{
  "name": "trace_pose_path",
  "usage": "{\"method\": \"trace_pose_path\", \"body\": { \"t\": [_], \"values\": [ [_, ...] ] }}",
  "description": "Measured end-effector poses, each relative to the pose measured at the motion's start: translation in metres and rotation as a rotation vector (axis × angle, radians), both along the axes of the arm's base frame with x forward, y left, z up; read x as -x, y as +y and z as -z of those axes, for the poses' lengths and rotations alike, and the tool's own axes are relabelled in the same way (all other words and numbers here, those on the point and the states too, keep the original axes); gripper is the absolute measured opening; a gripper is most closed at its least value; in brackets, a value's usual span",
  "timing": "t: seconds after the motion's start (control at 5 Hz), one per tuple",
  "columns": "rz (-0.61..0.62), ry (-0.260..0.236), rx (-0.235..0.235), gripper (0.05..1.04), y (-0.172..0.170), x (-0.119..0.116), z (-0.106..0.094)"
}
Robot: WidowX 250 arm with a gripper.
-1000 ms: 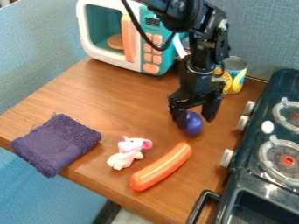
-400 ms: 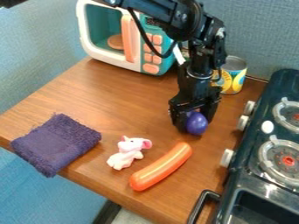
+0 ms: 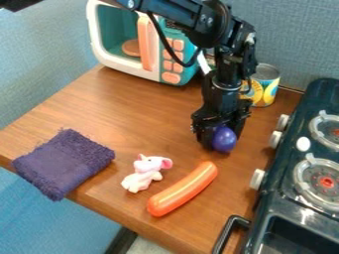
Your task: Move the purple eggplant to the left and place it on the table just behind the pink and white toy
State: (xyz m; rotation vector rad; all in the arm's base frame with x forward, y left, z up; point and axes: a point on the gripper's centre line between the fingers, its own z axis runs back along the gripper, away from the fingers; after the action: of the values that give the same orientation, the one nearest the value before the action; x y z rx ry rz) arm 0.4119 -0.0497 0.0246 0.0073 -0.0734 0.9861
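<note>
The black gripper (image 3: 221, 141) points down at the right half of the wooden table, its fingers closed around a purple egg-shaped object (image 3: 224, 139). One finger is on each side of the purple object, which bulges out toward the camera, low at the tabletop. Nearest below it lies an orange toy sausage (image 3: 183, 189), slanting up to the right. Left of the sausage is a small pink and white toy animal (image 3: 145, 172). A folded dark purple cloth (image 3: 63, 163) lies at the table's left front edge.
A toy microwave (image 3: 157, 44) with a pink-orange handle stands at the back left. Behind the gripper is a tin can (image 3: 265, 85). The dark toy stove (image 3: 281, 202) with knobs and burners borders the table's right side. The table (image 3: 119, 114) has a front edge.
The gripper's fingers have come together on the purple object and the gripper sits a little lower. The purple object has shifted slightly right. The upper arm has dipped.
</note>
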Motion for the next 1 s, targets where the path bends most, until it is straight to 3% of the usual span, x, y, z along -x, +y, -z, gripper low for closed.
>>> {"method": "trace_pose_path", "body": {
  "t": [0.2,0.6,1.0],
  "values": [
    [0.216,0.027,-0.063,0.83,0.008,0.002,-0.001],
    [0.581,0.031,-0.131,0.83,0.017,0.018,-0.02],
    [0.82,0.074,-0.134,0.83,0.019,0.038,-0.023]
  ]
}}
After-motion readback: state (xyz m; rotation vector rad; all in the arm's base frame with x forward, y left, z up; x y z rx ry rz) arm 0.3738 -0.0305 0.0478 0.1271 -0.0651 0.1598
